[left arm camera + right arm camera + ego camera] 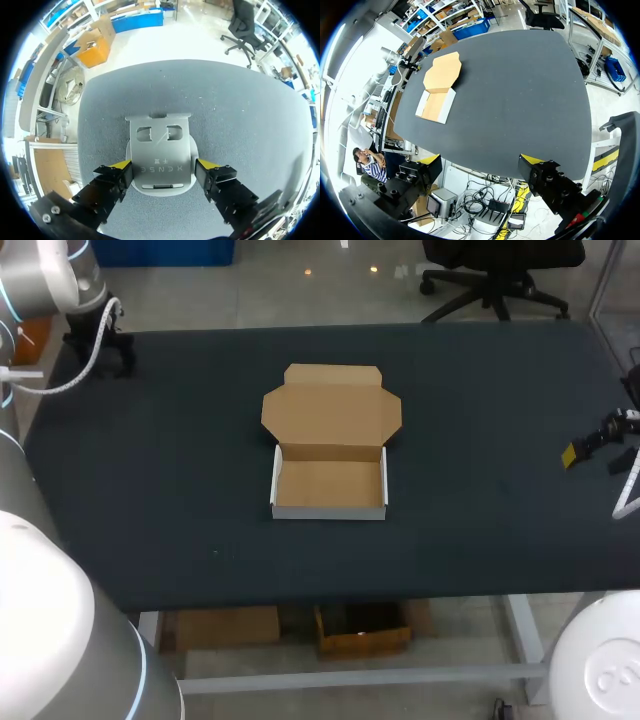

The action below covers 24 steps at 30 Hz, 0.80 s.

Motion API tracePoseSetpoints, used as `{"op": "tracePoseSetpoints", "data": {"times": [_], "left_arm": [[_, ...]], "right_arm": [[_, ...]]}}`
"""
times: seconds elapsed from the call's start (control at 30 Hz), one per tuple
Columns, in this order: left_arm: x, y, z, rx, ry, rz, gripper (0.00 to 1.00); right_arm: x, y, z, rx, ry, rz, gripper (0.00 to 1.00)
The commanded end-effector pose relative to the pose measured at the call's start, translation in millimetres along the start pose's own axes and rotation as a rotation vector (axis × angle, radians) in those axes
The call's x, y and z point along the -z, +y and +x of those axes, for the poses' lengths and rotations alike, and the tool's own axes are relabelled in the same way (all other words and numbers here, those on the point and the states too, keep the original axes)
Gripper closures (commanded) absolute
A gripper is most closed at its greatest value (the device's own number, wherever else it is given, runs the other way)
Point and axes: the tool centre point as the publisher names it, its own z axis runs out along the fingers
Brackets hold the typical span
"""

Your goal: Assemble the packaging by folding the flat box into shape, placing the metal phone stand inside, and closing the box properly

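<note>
**A:** ok so where are we at? The box sits in the middle of the bench. Its tray is already folded up and the lid is flopped open flat behind it. Nothing inside yet.

**B:** yep. The metal phone stand is way off at the far left corner of the bench, well apart from the box. The left gripper looks clenched across its rounded base, one yellow tip on each side. The right gripper hangs spread wide with nothing in it, over by the bench's right edge.

**A:** what bites us from here?

**B:** my guess is the grip. It's a narrow pinch on smooth metal with a curved edge, so the stand could swivel or slip on the lift. The tray is also light card and nobody's pinning it. A stand coming in tilted could catch a wall and shove the box or squash a side.

**A:** any writing?

**B:** there's a row of lettering low on the stand's plate, and I'm not spelling it out. The box looks blank from here.
</note>
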Motion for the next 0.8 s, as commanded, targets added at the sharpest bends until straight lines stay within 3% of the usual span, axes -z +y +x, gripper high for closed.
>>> {"op": "tracePoseSetpoints", "data": {"times": [0.03,0.43,0.57,0.63,0.8], "left_arm": [[-5.8,-9.6,-2.1,0.001,0.002,-0.185,0.22],[-7.8,-10.6,-3.8,0.005,-0.001,-0.191,0.33],[-8.0,-10.7,-4.1,0.005,-0.003,-0.190,0.72],[-8.0,-10.7,-4.2,0.005,-0.003,-0.188,0.99],[-6.4,-10.3,-4.7,0.004,-0.004,-0.184,1.00]], "right_arm": [[2.0,-0.2,0.5,0.000,0.002,0.003,0.00],[2.0,-0.2,0.5,0.000,0.002,0.003,0.00],[2.0,-0.2,0.5,0.000,0.002,0.003,0.00],[2.0,-0.2,0.5,0.000,0.002,0.003,0.00],[2.0,-0.2,0.5,0.000,0.002,0.003,0.00]]}}
